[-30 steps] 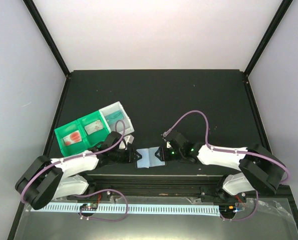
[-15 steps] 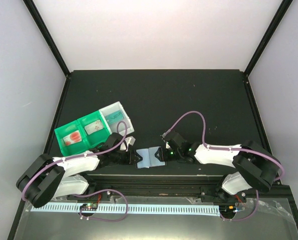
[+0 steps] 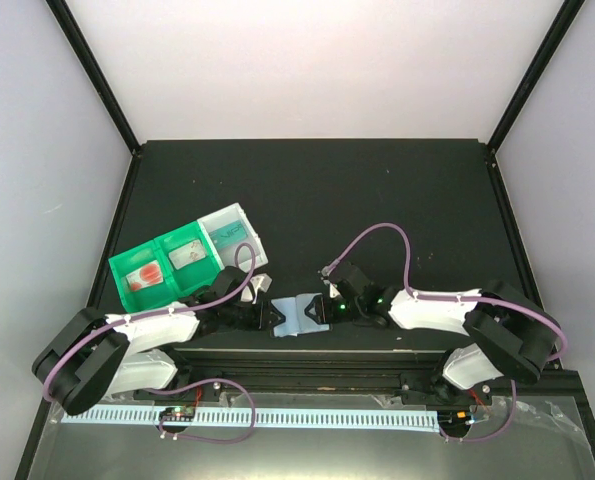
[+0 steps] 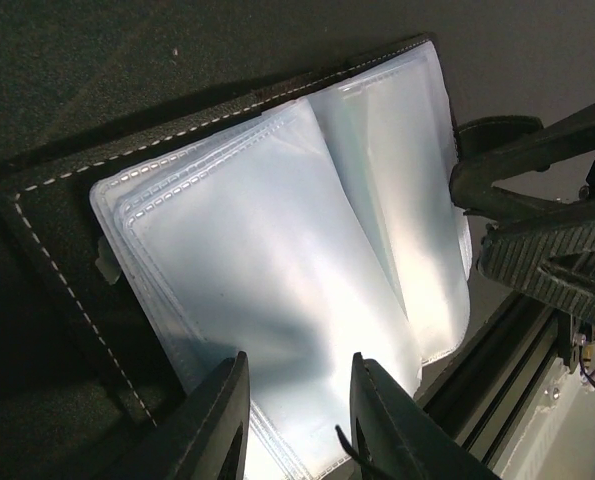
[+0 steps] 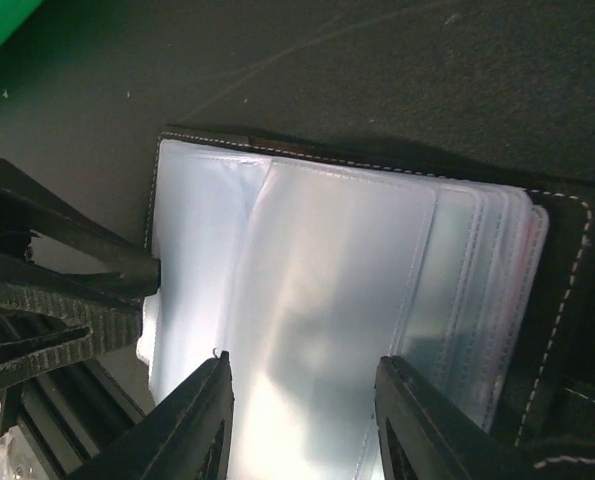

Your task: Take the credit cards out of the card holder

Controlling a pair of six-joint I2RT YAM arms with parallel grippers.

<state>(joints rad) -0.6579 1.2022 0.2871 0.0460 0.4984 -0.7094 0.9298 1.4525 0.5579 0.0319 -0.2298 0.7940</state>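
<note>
The holder lies open on the table, at its near edge, between the claws. The left claw and right claw each stand part open astride its clear sleeves, gripping nothing. Better to pin one cover and leaf the sleeves gently, since no card shows plainly.

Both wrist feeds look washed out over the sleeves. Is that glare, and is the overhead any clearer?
Left wrist: yes, glare streaks down the card holder sleeves, and the left claw is soft at the lens. Right wrist: bright sheen low on the sleeves, upper part clearer. Top external: even light, but the holder is too small to read.
</note>
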